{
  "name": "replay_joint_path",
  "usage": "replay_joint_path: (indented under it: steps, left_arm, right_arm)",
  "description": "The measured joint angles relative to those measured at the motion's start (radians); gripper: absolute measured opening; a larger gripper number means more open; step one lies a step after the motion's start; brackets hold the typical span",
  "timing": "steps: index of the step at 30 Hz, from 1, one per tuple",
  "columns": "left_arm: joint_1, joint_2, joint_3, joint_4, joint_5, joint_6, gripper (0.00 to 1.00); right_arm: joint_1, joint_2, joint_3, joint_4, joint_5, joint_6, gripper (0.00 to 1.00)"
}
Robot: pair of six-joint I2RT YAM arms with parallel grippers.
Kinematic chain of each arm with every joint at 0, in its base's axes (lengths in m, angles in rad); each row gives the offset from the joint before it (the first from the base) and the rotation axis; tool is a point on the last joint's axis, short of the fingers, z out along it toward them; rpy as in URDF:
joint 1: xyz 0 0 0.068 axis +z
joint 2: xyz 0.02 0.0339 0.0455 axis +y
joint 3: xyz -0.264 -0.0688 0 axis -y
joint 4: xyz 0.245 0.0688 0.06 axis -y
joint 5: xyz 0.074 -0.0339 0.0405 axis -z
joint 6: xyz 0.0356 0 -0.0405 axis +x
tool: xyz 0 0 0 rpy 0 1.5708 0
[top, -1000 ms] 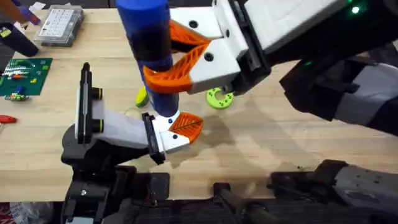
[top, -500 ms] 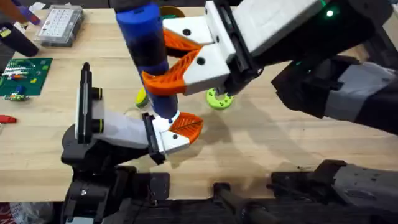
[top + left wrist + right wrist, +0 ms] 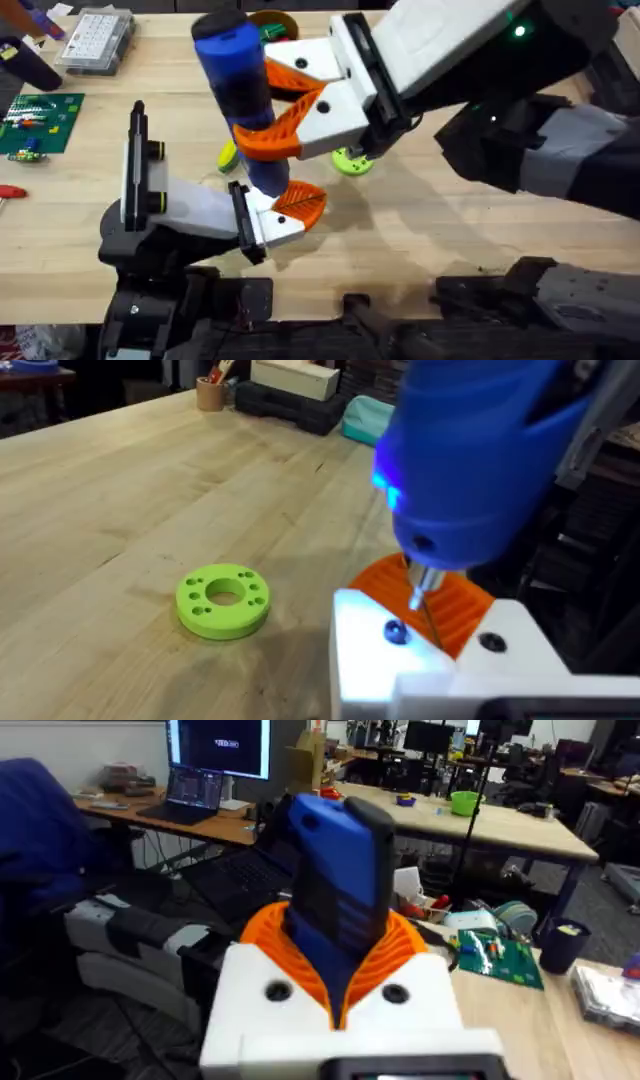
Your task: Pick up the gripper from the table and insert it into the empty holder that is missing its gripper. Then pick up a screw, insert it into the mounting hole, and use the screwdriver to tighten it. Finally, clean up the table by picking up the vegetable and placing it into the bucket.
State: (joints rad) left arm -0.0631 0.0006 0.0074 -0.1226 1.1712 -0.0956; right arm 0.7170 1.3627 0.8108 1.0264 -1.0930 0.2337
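Observation:
My right gripper (image 3: 256, 108) is shut on the blue screwdriver (image 3: 235, 60), holding it nearly upright with its orange fingers around the black band. The thin bit (image 3: 428, 605) points down at the white block of the small orange gripper (image 3: 300, 205), which sits on the black end plate of the white-and-grey holder (image 3: 185, 205) at the lower left. A dark screw (image 3: 395, 630) sits in a hole of that block, beside the bit. The yellow vegetable (image 3: 228, 155) peeks out behind the screwdriver. The orange-brown bucket (image 3: 272, 17) stands at the far edge, partly hidden.
A green disc with holes (image 3: 350, 158) lies just right of the screwdriver. A clear parts box (image 3: 95, 40) and a green circuit board (image 3: 40, 120) lie at the far left. Bare wood stretches to the right of the disc.
My right gripper has sunk a little with the screwdriver, so the screwdriver's top now shows. Its tip stays over the white block. The holder has not moved.

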Motion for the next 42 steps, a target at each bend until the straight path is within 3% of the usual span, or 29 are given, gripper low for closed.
replay_joint_path:
  steps: [42]
  left_arm:
    - [0.0, 0.0, 0.0, 0.0, 0.0, 0.0, 0.004]
  right_arm:
    - [0.013, 0.001, -0.007, 0.0, 0.034, -0.026, 0.022]
